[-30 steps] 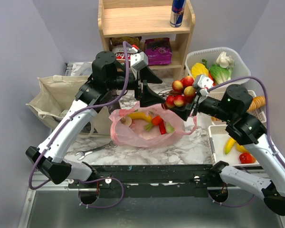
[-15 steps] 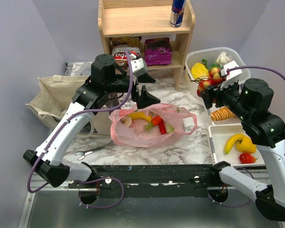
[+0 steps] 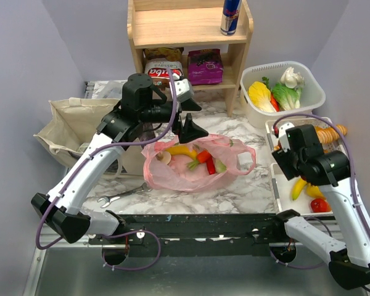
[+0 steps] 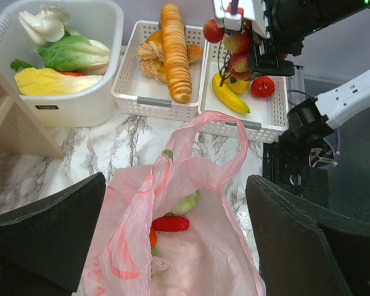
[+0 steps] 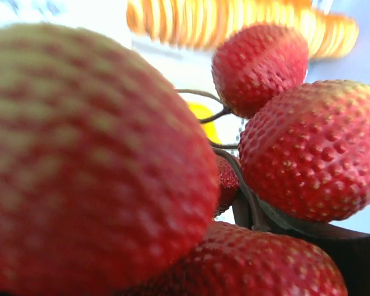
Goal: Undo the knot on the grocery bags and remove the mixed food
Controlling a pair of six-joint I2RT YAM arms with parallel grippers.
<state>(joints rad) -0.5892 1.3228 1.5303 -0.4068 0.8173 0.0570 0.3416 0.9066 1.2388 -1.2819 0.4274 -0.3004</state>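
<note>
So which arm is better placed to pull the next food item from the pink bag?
Left. The left gripper, open and empty, hangs over the bag; the right gripper is off over the tray, shut on a red fruit bunch.

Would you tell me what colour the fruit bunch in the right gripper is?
The fruit bunch is red with pale yellow patches; clearest in the right wrist view.

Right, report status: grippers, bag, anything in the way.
Left gripper open above pink bag. Right gripper shut on red fruit bunch, over white tray. Bag untied, food left inside. Nothing blocking bag mouth.
</note>
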